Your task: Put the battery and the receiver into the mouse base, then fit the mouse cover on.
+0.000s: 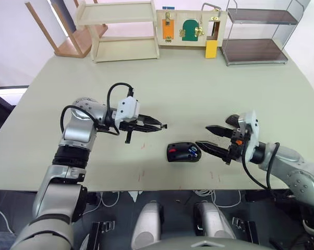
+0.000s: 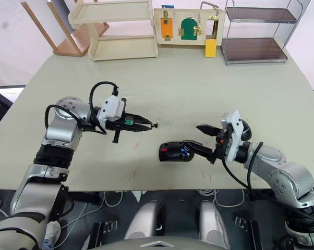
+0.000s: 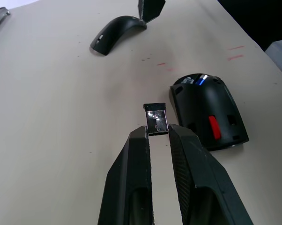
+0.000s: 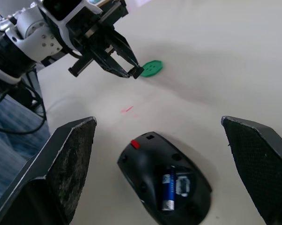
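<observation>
Mouse base (image 1: 183, 152) lies near the table's (image 1: 198, 88) front edge, and your right gripper (image 1: 209, 138), fingers spread wide, is held above the table near its end. You can see the battery (image 4: 168, 191) seated in its compartment. Your left gripper (image 3: 158, 133) is pinched on the receiver (image 3: 156, 119), held above the table. Mouse cover (image 3: 116, 30) seems partly hidden behind a black finger.

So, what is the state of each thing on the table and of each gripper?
Small blue cylinder battery: lying in the base.
Black mouse base with red part: open, no cover.
Small silvery receiver: held at the fingertips.
Glossy black curved mouse cover: on the table, apart.
Left gripper: shut on receiver.
Right gripper: open wide.
</observation>
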You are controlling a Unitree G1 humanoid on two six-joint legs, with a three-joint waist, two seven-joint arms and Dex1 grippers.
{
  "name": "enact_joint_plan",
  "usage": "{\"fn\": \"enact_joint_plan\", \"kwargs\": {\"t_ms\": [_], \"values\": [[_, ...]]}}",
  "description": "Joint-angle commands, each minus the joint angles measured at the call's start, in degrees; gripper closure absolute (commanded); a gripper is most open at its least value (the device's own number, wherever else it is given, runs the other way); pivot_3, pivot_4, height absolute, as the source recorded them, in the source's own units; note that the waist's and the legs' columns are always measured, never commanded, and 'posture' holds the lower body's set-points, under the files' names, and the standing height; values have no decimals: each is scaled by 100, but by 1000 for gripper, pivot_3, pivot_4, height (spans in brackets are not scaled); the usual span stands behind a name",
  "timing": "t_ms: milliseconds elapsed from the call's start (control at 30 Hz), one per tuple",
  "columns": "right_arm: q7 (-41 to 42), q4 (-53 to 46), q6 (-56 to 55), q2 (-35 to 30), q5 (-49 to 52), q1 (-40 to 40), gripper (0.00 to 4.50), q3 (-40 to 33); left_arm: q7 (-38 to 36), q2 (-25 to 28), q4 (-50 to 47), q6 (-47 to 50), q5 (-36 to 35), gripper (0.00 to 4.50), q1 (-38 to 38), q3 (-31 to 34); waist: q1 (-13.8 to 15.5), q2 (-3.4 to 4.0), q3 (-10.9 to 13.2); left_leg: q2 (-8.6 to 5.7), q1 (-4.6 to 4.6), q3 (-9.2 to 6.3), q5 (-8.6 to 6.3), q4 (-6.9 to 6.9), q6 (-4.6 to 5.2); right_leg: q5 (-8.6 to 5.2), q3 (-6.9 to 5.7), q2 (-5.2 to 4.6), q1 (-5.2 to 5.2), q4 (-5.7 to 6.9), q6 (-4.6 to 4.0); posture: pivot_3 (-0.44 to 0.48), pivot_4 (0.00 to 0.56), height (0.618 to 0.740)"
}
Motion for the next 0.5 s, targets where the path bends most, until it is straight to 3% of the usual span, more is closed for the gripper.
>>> {"fn": "enact_joint_plan", "kwargs": {"t_ms": [33,267,500], "values": [[-614,6,877,53,996,-436,0,-324,-126,78,-547,134,-239,4365,28,5,-8,0,0,0,-2,1,0,0,0,0,1,0,0,-1,0,0,150,740],[-1576,407,1704,199,2317,-1026,0,-526,-59,158,-878,267,-316,4365,252,-22,-24,0,0,1,2,-1,0,0,0,0,1,0,0,2,0,0,150,740],[-3156,1120,2124,154,4155,-1435,0,-287,12,165,-1167,410,-410,4365,439,-37,-19,0,0,2,-2,-1,-1,-1,1,0,-1,-1,0,-3,0,0,150,740]]}}
